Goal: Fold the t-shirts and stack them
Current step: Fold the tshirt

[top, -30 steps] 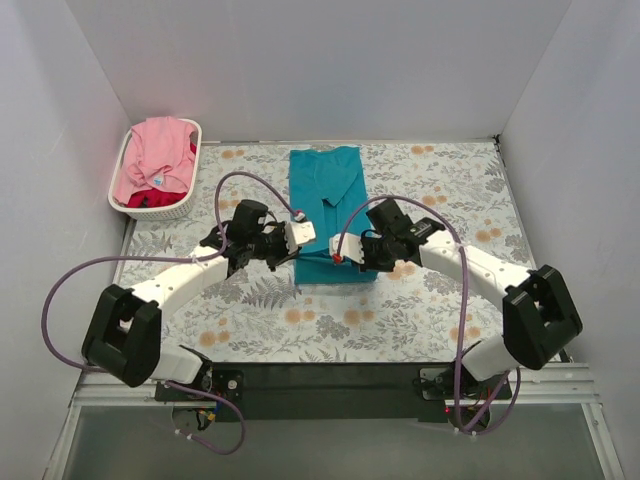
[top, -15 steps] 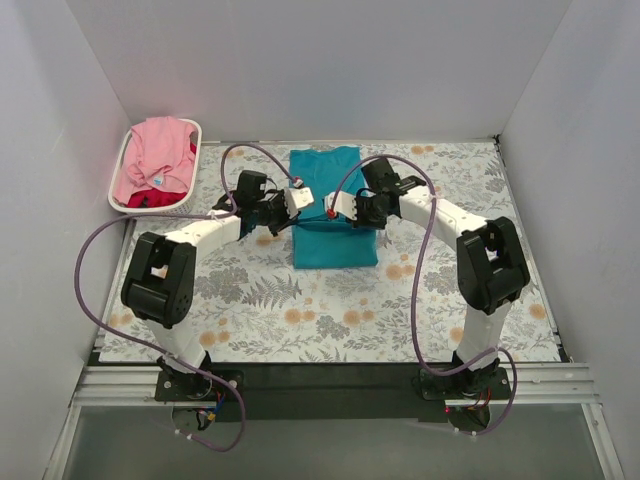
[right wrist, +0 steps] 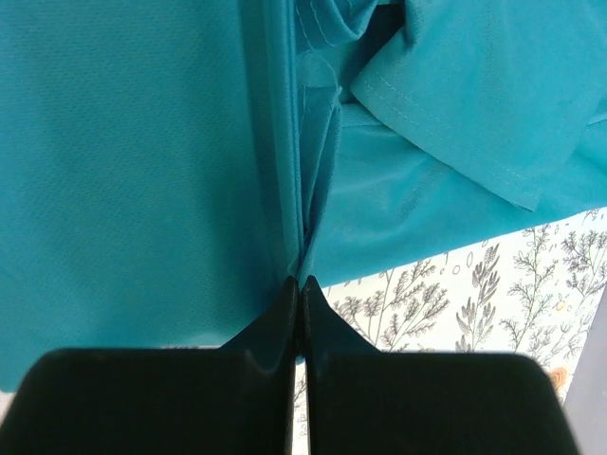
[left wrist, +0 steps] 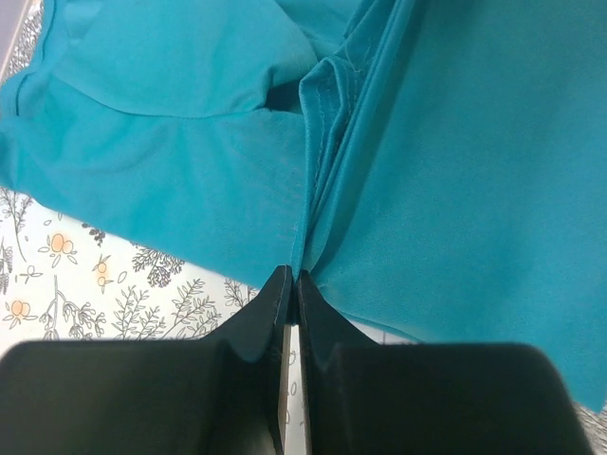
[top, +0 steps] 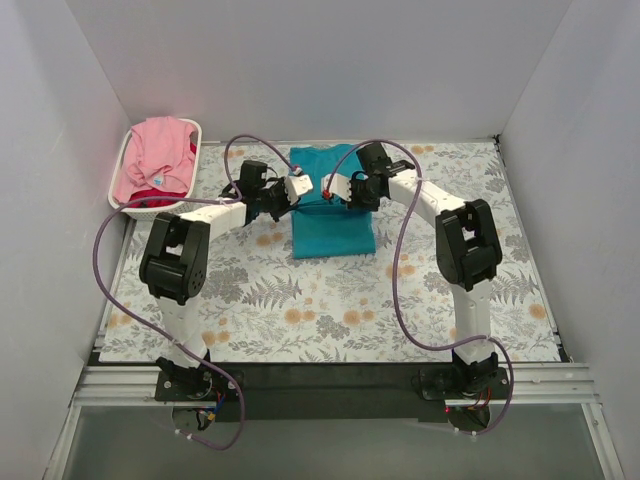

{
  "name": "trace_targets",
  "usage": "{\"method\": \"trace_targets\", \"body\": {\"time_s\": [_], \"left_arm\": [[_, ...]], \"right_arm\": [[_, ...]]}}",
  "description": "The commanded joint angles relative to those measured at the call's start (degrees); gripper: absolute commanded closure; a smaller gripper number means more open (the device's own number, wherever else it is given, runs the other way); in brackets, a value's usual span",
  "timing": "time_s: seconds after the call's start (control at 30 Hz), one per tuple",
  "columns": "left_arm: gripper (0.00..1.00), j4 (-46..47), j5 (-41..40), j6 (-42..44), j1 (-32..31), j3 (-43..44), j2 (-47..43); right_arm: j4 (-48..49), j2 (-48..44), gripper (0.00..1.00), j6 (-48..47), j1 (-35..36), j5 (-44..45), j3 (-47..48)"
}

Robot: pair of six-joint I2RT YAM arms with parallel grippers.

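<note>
L gripper (left wrist: 292,277) is pressed together, pinching a bunched edge of the teal t-shirt (left wrist: 455,171). R gripper (right wrist: 301,282) does likewise on the opposite edge. In the top view both sit over the shirt's middle, close to each other. The rest of the shirt lies on the counter (top: 300,310) toward the back wall and hangs toward the arm bases.

Likely risks:
- The pinch is thin, so cloth may slip from one side and skew the fold.
- Several layers are gathered at the tips, so creases could get trapped.
- The wrists are near enough to bump if they converge.

Well off to the L gripper's left, the white basket (top: 172,210) holds the pink t-shirt (top: 155,160) on top, w/ the red t-shirt (top: 140,200) peeking out beneath.
</note>
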Motion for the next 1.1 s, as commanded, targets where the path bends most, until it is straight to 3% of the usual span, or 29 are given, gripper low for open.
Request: {"method": "trace_targets", "body": {"time_s": [0.0, 0.17, 0.2, 0.23, 0.27, 0.33, 0.43, 0.5, 0.6, 0.77, 0.97, 1.07], "left_arm": [[1.0, 1.99, -1.84, 1.67, 1.1, 2.21, 1.14], [1.0, 5.42, -4.3, 0.88, 1.37, 2.48, 2.73], [1.0, 5.6, -6.04, 0.54, 1.37, 2.65, 3.16], [1.0, 6.91, -6.93, 0.18, 1.37, 2.57, 3.34], [0.98, 7.35, -7.63, -0.17, 1.45, 2.65, 3.34], [0.77, 9.28, -9.74, -2.62, 1.81, 2.31, 2.73], [0.52, 9.47, -11.5, -5.69, 2.24, 1.87, 0.71], [0.34, 9.38, -11.6, -6.76, 2.33, 0.64, -2.61], [0.33, 8.77, -9.15, -9.57, 2.42, -3.66, -8.58], [0.42, 2.88, 1.92, -11.77, 2.25, -11.39, -16.68], [0.59, 0.24, 3.78, -17.83, 1.19, -12.03, -14.94], [0.61, -0.81, 3.79, -19.77, 0.58, -11.5, -12.31]], "right_arm": [[-0.3, 2.51, 0.99, -2.26, -0.92, 1.07, 4.69], [2.41, 4.27, 0.99, -0.68, -1.01, 2.74, 6.01], [2.95, 4.18, 0.93, 0.54, -1.1, 3.18, 6.19], [3.57, 3.92, 0.74, 1.25, -1.1, 3.53, 6.1], [5.4, 3.31, 0.67, 2.04, -1.1, 3.97, 5.93], [6.56, 2.43, 0.48, 4.05, -1.36, 5.2, 5.92], [7.53, -0.82, 0.37, 6.43, -1.8, 5.2, 5.75], [7.53, -4.59, 0.37, 7.14, -2.24, 3.63, 4.7], [6.57, -10.13, 0.4, 8.37, -2.42, 1.09, 0.57], [1.56, -13.49, 0.51, 13.02, -2.16, -3.76, -4.0], [-1.44, -9.1, 0.64, 21.11, -2.15, -10.35, -3.04], [-1.88, -6.55, 0.67, 23.58, -2.07, -11.85, -2.86]]}}
